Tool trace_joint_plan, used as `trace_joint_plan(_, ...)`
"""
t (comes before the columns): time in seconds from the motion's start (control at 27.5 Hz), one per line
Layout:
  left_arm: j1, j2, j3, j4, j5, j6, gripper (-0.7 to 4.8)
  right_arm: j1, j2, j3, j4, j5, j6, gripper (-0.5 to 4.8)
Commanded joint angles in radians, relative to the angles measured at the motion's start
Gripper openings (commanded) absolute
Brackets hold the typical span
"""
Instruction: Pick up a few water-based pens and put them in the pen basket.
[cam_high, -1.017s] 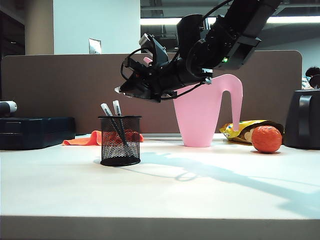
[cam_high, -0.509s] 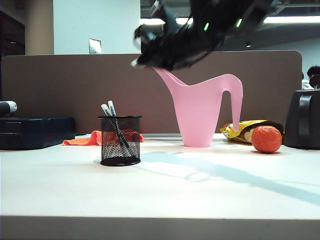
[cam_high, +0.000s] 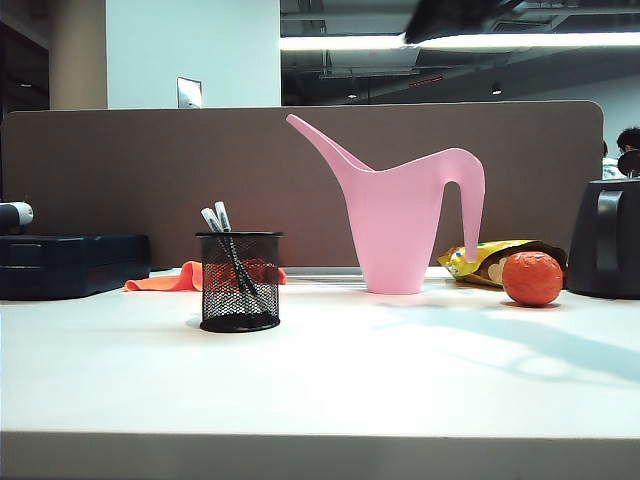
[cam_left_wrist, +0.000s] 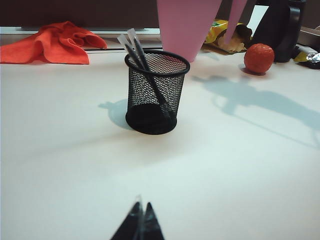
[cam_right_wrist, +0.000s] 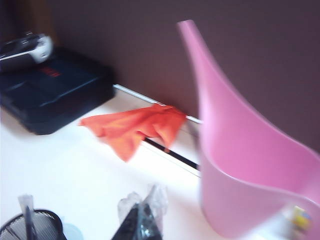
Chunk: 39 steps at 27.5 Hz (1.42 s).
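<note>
The pen basket (cam_high: 240, 282), a small black mesh cup, stands on the white table left of the middle. Two water-based pens (cam_high: 224, 240) lean inside it with their whitish caps above the rim. In the left wrist view the pen basket (cam_left_wrist: 152, 95) with the pens (cam_left_wrist: 141, 62) stands well ahead of my left gripper (cam_left_wrist: 142, 206), which is shut and empty, low over the table. My right gripper (cam_right_wrist: 141, 207) is shut with nothing in it, high up beside the pen basket (cam_right_wrist: 30, 227). Only a dark blur of the right arm (cam_high: 450, 15) shows at the exterior view's top edge.
A tall pink watering can (cam_high: 410, 220) stands behind the basket to the right. An orange ball (cam_high: 533, 278), a yellow snack bag (cam_high: 480, 262) and a large black container (cam_high: 605, 240) are at the right. An orange cloth (cam_high: 170, 278) and a dark case (cam_high: 70, 262) lie at the back left.
The right arm has swung up and to the right from above the basket, almost out of the exterior view. One pen has settled closer to the other in the basket.
</note>
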<state>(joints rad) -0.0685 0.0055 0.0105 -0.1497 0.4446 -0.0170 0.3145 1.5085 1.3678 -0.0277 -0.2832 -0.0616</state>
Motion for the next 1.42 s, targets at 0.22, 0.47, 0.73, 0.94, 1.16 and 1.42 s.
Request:
trace_joint_plan(0.22,0.001,0.001,0.002,0.005,0.005,0.002,-0.04,-0.19,-0.335,-0.222,-0.161,-0.003,0.002,-0.04)
trace_joint_plan(0.47,0.001,0.001,0.002,0.008,0.0,0.002,-0.04,-0.326,-0.616,-0.461,-0.208,-0.003,0.009,-0.04)
trace_joint_plan(0.73,0.001,0.001,0.002,0.017,-0.132,0.002,-0.04,-0.37,-0.895,-0.745,-0.2,-0.003,0.043,-0.04)
trace_joint_plan(0.94,0.001,0.001,0.002,0.047,-0.241,0.002,-0.05,-0.37,-1.07,-0.92,-0.172,0.038,0.092,-0.04)
trace_joint_plan(1.16,0.001,0.001,0.001,0.06,-0.319,0.003,-0.05,-0.37,-1.318,-1.111,-0.112,0.065,0.121,-0.04)
trace_joint_plan(1.42,0.001,0.001,0.0,0.089,-0.381,0.006,-0.05,-0.37,-1.495,-1.226,-0.106,0.091,0.121,-0.04)
